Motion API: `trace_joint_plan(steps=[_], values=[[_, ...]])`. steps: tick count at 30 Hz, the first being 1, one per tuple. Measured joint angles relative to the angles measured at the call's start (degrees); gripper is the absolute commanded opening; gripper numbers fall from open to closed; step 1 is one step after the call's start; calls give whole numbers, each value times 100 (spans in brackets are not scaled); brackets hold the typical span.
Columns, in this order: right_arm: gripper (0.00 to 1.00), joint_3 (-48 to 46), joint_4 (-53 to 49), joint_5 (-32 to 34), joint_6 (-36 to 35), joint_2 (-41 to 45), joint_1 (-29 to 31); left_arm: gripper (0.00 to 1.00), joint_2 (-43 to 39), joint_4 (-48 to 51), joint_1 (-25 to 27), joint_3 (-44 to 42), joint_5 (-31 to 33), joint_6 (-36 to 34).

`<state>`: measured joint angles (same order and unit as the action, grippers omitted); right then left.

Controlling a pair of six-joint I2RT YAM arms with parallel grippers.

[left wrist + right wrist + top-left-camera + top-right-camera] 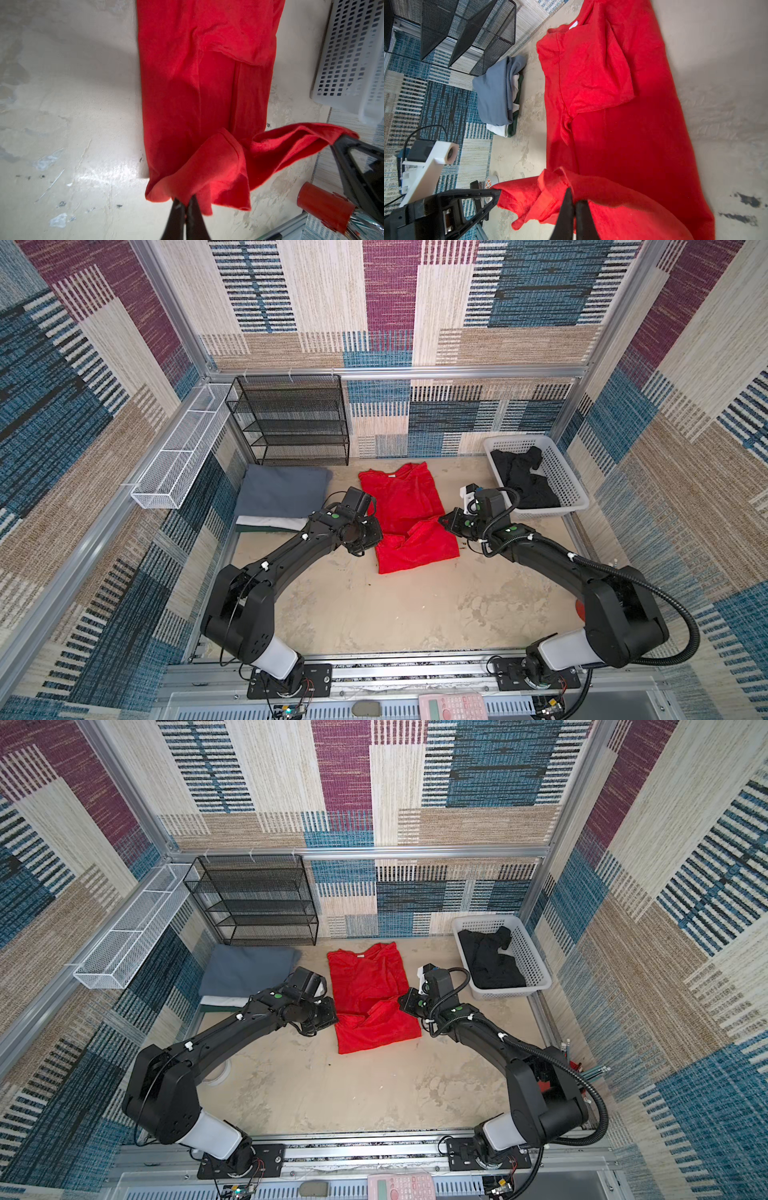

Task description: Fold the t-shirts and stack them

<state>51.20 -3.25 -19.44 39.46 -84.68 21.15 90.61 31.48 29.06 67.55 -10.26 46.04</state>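
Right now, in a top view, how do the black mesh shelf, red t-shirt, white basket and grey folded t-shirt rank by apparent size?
1. black mesh shelf
2. red t-shirt, only slightly smaller
3. white basket
4. grey folded t-shirt, partly hidden by the left arm

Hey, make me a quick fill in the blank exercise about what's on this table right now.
The left pincer and right pincer are both shut on the centre t-shirt, coloured ____.
The white basket holds a crumpled t-shirt, coloured ____.
The folded stack has a ____ t-shirt on top.
Missing words: red, black, grey.
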Motion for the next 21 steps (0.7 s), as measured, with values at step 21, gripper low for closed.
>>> trace_joint_plan(steps=[21], values=[[0,802,35,214,-245,-1276,-46,0,1290,-122,-457,697,-240,-190]])
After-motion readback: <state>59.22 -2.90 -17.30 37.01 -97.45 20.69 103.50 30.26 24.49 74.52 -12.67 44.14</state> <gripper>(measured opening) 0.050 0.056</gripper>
